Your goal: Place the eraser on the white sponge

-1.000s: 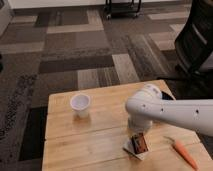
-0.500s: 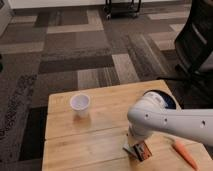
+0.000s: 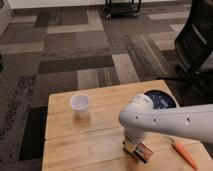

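The eraser, a small dark block with orange-brown edges, is held in my gripper above the wooden table. A small off-white patch shows at its left end; I cannot tell whether this is the white sponge or the eraser's label. No other flat white pad is in view. My gripper holds the eraser and points down, mostly hidden under the thick white arm that reaches in from the right.
A white cup stands upright at the table's left middle. An orange carrot-like stick lies at the front right. A dark blue round dish sits behind the arm. A black office chair stands at the right.
The arm has moved only a little over the table, now covering less of the blue dish. The eraser has turned with the gripper.
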You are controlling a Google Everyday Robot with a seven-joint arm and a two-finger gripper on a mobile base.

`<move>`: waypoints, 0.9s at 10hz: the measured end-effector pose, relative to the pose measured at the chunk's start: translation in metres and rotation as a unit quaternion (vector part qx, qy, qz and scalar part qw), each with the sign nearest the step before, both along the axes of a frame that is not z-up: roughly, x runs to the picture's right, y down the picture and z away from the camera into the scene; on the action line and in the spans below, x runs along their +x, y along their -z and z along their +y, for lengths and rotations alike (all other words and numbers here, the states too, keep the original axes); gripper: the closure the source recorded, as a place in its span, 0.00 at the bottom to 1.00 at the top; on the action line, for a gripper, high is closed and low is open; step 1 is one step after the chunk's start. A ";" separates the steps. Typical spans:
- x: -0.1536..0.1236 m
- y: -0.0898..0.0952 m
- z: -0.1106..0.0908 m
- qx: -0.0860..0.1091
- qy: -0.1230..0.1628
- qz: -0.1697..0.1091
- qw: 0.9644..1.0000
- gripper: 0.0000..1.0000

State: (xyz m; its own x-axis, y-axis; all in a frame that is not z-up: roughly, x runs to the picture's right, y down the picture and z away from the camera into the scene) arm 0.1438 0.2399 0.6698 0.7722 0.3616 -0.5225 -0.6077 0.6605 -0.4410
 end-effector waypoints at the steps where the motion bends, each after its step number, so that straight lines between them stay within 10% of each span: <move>1: 0.001 -0.003 -0.003 0.003 0.007 -0.001 1.000 1.00; 9: -0.008 -0.014 0.008 0.019 0.024 0.002 1.000 1.00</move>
State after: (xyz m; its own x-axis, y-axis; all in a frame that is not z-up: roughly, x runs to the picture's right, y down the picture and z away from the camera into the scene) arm 0.1357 0.2476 0.6841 0.7871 0.3433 -0.5124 -0.5764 0.7052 -0.4129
